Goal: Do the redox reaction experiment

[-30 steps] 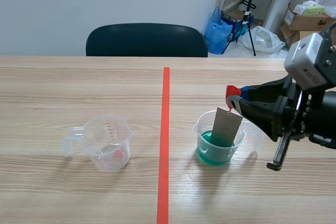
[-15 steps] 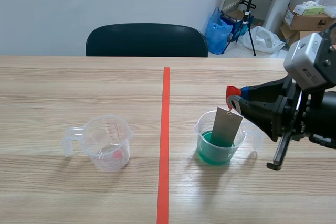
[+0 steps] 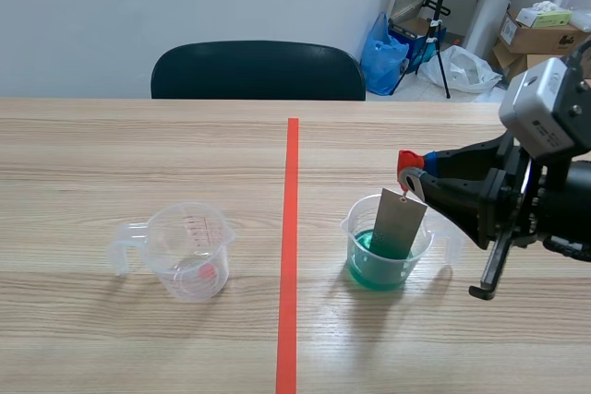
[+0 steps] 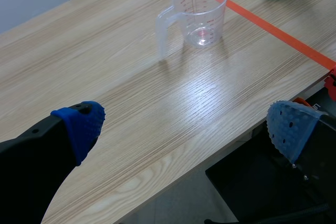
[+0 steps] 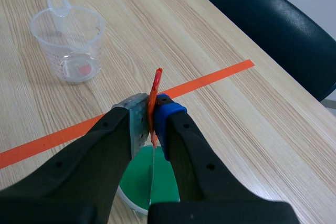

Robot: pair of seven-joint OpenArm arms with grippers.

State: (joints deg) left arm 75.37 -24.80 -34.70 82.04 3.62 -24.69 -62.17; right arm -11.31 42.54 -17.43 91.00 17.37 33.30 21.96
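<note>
Liquid of a clear green is held in the lower part of the transparent measuring cup [image 3: 388, 256], which is set on the table [image 3: 138, 154] in its right half, just right of the orange-red tape line [image 3: 291, 228] and nearer the near edge than the far one. A grey plate [image 3: 399, 224] is dipped into this cup. The plate is thin, flat, rectangular and matt. Its lower end is sunk in the green liquid, and its top leans slightly toward the table's right edge. A small hole is seen at the middle of the upper edge, and there the plate is hung from a red tab [image 3: 407, 162].

The right gripper [image 3: 413, 177] is clamped on the red tab, directly above the cup. In the right wrist view the tab [image 5: 155, 90] is pinched between the two pads of the gripper [image 5: 151, 116]. The plate is seen edge-on as a fine line running down into the green liquid [image 5: 137, 179].

An empty cup [image 3: 187, 251], clear with red graduations and a handle turned toward the left edge, is placed in the table's left half, about as far from the near edge as the filled one.

The left gripper [image 4: 184, 127] is held over the table's near edge, well short of the empty cup [image 4: 199, 14], with its blue pads [image 4: 84, 124] wide apart and nothing between them.

A dark chair [image 3: 259, 69] is drawn up to the far edge.
</note>
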